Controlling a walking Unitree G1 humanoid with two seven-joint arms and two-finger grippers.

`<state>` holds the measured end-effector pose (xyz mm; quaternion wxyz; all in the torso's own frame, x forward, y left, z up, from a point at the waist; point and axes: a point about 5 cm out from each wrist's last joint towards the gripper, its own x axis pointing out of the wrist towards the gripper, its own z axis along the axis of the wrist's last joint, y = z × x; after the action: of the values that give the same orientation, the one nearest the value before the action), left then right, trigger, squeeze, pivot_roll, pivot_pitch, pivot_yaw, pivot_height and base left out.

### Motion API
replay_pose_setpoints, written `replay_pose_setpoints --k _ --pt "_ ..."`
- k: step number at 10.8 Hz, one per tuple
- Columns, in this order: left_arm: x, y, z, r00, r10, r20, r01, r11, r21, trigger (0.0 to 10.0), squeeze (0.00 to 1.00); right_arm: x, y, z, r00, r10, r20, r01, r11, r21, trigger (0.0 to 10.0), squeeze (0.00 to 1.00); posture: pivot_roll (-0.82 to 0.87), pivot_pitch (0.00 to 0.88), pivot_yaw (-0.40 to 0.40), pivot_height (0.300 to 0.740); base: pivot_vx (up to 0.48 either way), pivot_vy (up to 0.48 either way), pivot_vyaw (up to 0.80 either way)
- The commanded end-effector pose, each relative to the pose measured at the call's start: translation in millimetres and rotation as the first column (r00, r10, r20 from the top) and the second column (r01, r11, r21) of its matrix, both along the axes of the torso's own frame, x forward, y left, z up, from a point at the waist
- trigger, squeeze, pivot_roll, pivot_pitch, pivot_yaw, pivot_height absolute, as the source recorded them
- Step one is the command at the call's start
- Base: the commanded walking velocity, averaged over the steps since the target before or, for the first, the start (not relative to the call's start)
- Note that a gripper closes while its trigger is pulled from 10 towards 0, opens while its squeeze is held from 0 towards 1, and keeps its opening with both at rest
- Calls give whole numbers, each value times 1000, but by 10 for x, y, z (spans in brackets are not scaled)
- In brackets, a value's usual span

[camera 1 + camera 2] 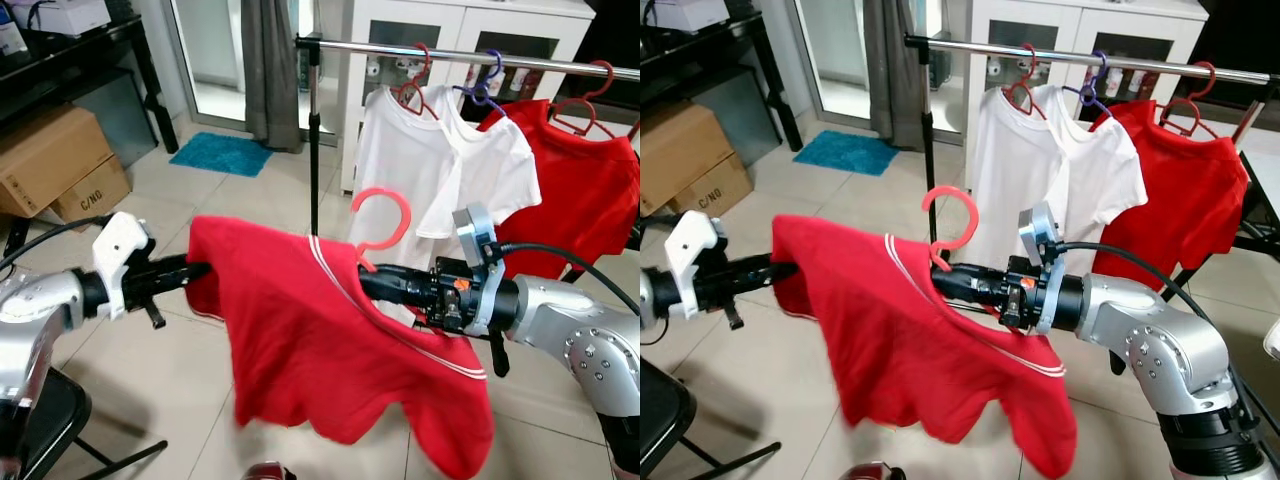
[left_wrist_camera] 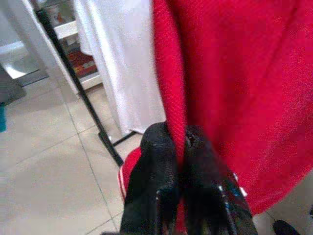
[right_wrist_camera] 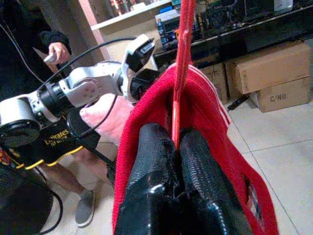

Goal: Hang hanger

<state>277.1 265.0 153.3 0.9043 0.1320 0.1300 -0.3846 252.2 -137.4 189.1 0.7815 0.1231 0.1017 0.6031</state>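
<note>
We hold both arms out level: our right gripper (image 1: 366, 280) is pinched on the pink hanger (image 1: 382, 222), our left gripper (image 1: 196, 268) clamped on the red shirt (image 1: 330, 350) sleeve — well below the clothes rail (image 1: 400, 49). The rail's near end is bare; tiled floor (image 1: 170, 370) below.

Two silver arms with screwed round joints. Behind each black-fingered pincer, left (image 1: 195, 268) and right (image 1: 372, 281), sits a pale camera block trailing a black cable.

Shirt on hanger (image 1: 383, 222) between left claw (image 1: 196, 268) and right claw (image 1: 366, 278), before rail (image 1: 470, 56) of hung shirts (image 1: 440, 170).
</note>
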Motion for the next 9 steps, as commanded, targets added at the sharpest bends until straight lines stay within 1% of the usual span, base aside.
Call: replay_pose_setpoints --k 1,2,3,4,5,6,8,9 --pt "1 39 3 999 41 14 -41 999 14 0 0 3 -6 130 999 -4 51 2 999 40 10000 0 67 0 68 740 0 0 0" --pt "18 69 -21 995 98 28 -99 995 20 0 0 5 -7 133 999 -8 52 6 999 43 10000 0 66 0 70 740 0 0 0" --pt "33 124 -66 981 191 39 -192 981 21 0 0 8 -8 135 998 -22 51 19 999 49 10000 0 63 0 71 740 0 0 0" --pt "36 172 -111 965 260 35 -261 965 22 0 0 15 -20 141 998 -41 50 39 998 56 10000 0 62 0 71 740 0 0 0" --pt "48 242 -185 924 383 26 -383 923 23 0 0 45 -45 151 995 -82 50 78 995 66 10000 0 59 0 74 740 0 0 0" --pt "43 238 -219 916 400 18 -401 916 19 0 0 48 -44 151 995 -86 50 83 994 69 10000 0 59 0 74 740 0 0 0" --pt "-8 192 -321 914 407 -8 -406 913 32 0 0 51 -35 137 993 -101 53 98 993 68 10000 0 57 0 74 740 0 0 0" --pt "-61 180 -381 917 398 -29 -395 916 66 0 0 60 -42 138 992 -114 51 110 991 72 10000 0 55 0 72 740 0 0 0"
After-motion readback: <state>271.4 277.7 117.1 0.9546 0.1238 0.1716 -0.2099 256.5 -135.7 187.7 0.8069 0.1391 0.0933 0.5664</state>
